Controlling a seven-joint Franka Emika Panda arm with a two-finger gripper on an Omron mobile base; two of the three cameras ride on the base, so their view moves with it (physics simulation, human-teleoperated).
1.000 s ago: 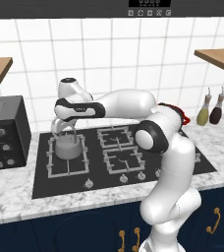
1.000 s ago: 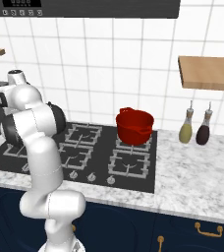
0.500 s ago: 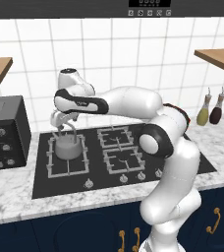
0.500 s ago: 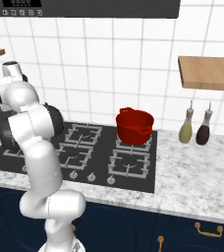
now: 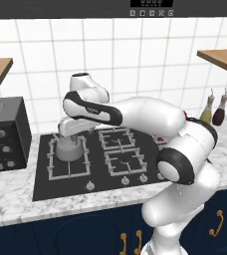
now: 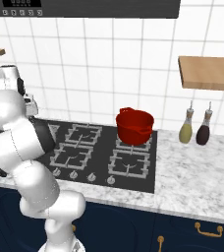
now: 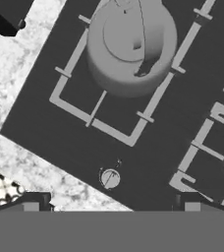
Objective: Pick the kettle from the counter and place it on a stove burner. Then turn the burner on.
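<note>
- Now the kettle (image 7: 131,45) sits on the square grate of the big burner (image 7: 118,112), upper centre of the hand view.
- The claw (image 7: 111,205) hangs above, spread wide, gripping nothing.

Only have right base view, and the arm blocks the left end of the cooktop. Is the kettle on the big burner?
Observer: Yes. In the left base view the small squat silver-grey metal kettle sits inside the wide square light-grey grate of the large burner.
Operator: Gripper holding it?
Observer: No. The two-finger gripper is open above the kettle; the hand view shows the fingertips wide apart with nothing between them.
Operator: Knob for that burner?
Observer: The hand view shows a small round grey knob on the black glass in front of that grate, untouched. I cannot tell its setting.
</note>
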